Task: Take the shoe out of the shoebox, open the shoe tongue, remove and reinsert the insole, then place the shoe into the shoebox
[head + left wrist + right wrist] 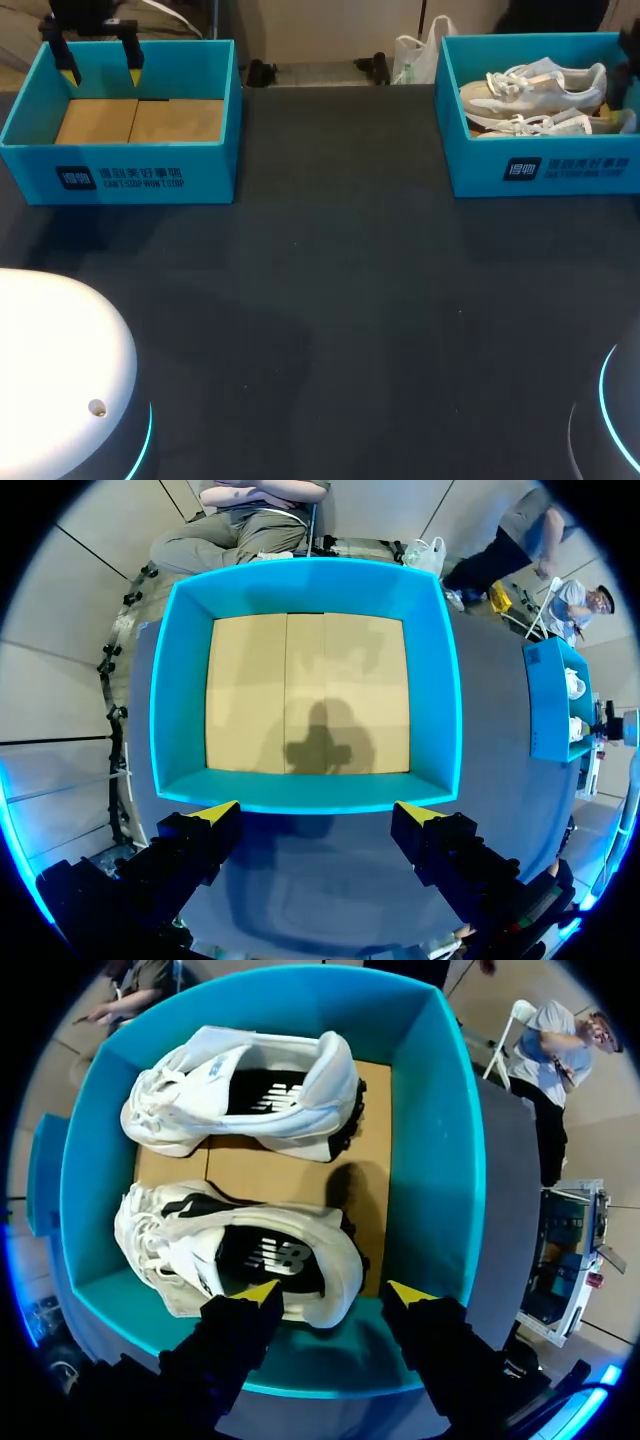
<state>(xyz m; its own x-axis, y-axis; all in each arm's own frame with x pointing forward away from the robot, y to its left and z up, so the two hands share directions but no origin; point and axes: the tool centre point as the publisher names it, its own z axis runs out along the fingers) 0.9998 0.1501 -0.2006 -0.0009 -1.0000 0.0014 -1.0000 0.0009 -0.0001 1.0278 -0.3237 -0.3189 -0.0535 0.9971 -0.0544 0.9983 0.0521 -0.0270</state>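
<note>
Step one: near shoe (240, 1255) not yet out. My right gripper (335, 1295) hangs open over it in the upper-right shoebox (545, 170); left gripper (318, 812) open too. Next: descend, grasp heel.

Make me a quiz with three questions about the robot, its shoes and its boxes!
1. Where are the shoes? A) on the table B) inside the right shoebox C) in a claw
2. How many shoes are there? A) one B) three C) two
3. How is the left claw? A) open, holding nothing B) shut on a shoe C) shut on a box
Answers: 1 B, both lie within its blue walls; 2 C, the right wrist view shows a white pair; 3 A, its fingers stand apart with nothing between them.
</note>
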